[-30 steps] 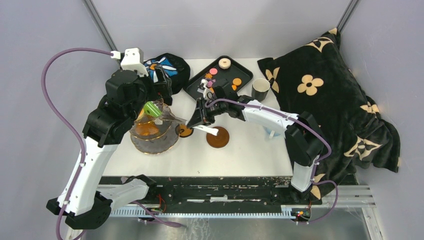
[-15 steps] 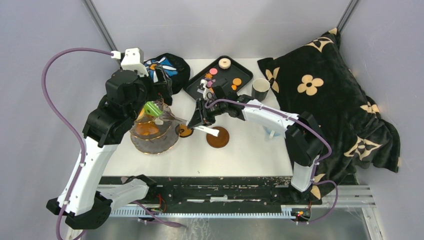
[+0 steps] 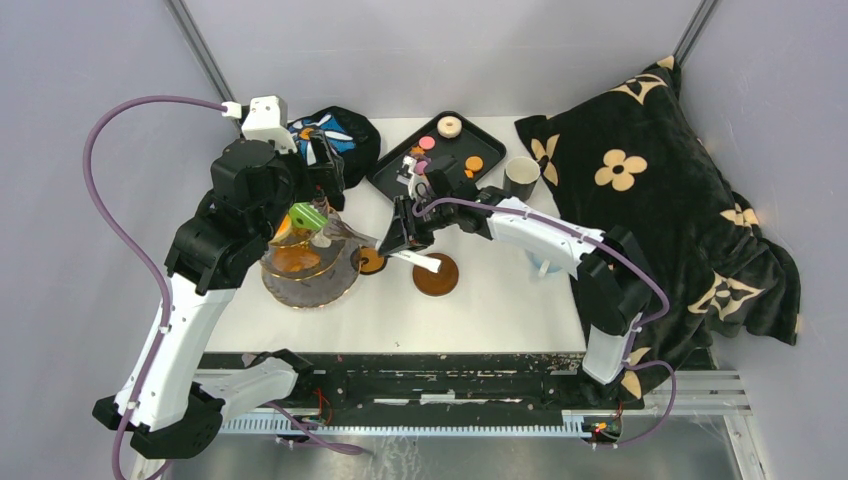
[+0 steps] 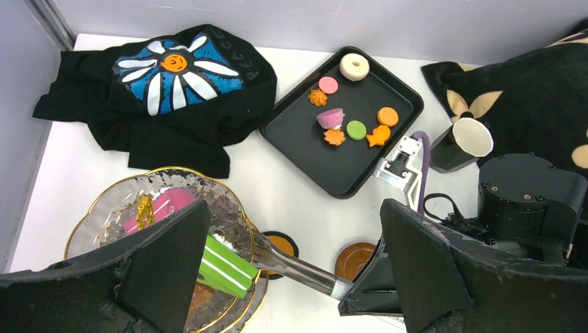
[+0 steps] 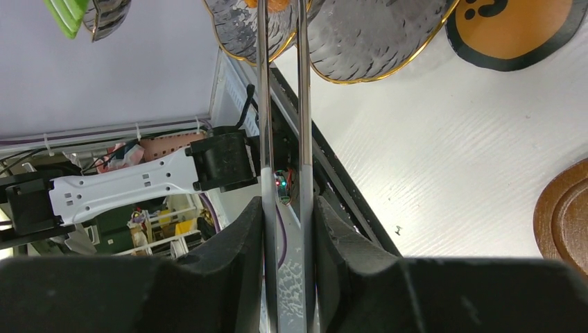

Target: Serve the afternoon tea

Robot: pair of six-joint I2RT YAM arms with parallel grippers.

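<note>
My right gripper [image 3: 400,238] [image 5: 288,229] is shut on silver tongs [image 3: 385,250] [image 4: 305,270], whose arms reach left to the three-tier glass stand [image 3: 335,285] [image 4: 229,208]. A green pastry slice [image 3: 304,215] [image 4: 222,267] sits at the top plate's rim by the tong tips; in the right wrist view the slice [image 5: 66,17] lies left of the tong arms. A pink pastry [image 4: 166,207] lies on the top plate. My left gripper [image 4: 292,208] hangs wide open above the stand, holding nothing. A black-rimmed orange coaster and a brown saucer [image 3: 436,275] [image 3: 370,261] lie right of the stand.
A black tray [image 3: 395,180] [image 4: 347,163] behind holds several small pastries [image 4: 331,118]. A dark cup [image 3: 520,178] stands right of it. The black flower cloth [image 3: 335,130] lies at the back left. The black blanket [image 3: 650,190] fills the right side.
The tongs in my right gripper have eased slightly apart and the arm has shifted a little. The green slice has settled slightly toward the stand's top plate. My left arm has not moved.
</note>
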